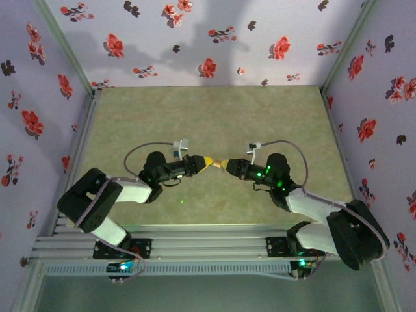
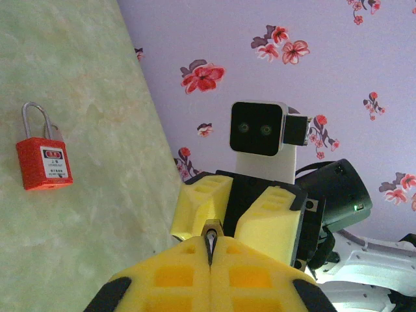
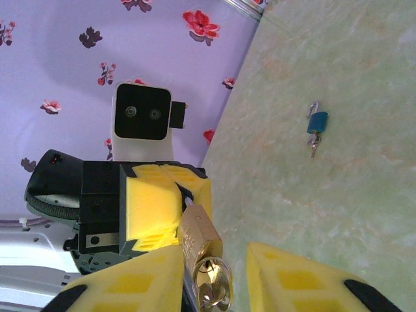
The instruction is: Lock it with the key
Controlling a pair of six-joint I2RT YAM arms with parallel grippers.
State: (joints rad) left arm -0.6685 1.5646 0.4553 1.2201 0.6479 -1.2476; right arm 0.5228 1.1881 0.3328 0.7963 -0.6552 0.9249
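Two risks stand out to us. First, the right gripper [image 3: 214, 276] has its fingers apart on either side of the key [image 3: 218, 290], grasping nothing, and the key sits nearer one pad than the other. We judge that an off-centre close would shove the key sideways and lever the brass padlock [image 3: 197, 237] round in its hold. Second, the left gripper [image 3: 184, 198] is clenched on the padlock's shackle end alone, a narrow purchase. A turn of the key may therefore spin the whole body, or a pull may draw the key out and drop it to the table [image 3: 338, 214]. The padlock hangs in the air between the two grippers, above the middle of the table, well apart from the red padlock [image 2: 44, 162] and the blue padlock [image 3: 317, 122] lying on the surface. Its long axis runs along the line joining the grippers, left to right in the top view. The shackle end points into the left gripper, the keyed end toward the right. We cannot tell whether the shackle is seated; the left fingers hide it.
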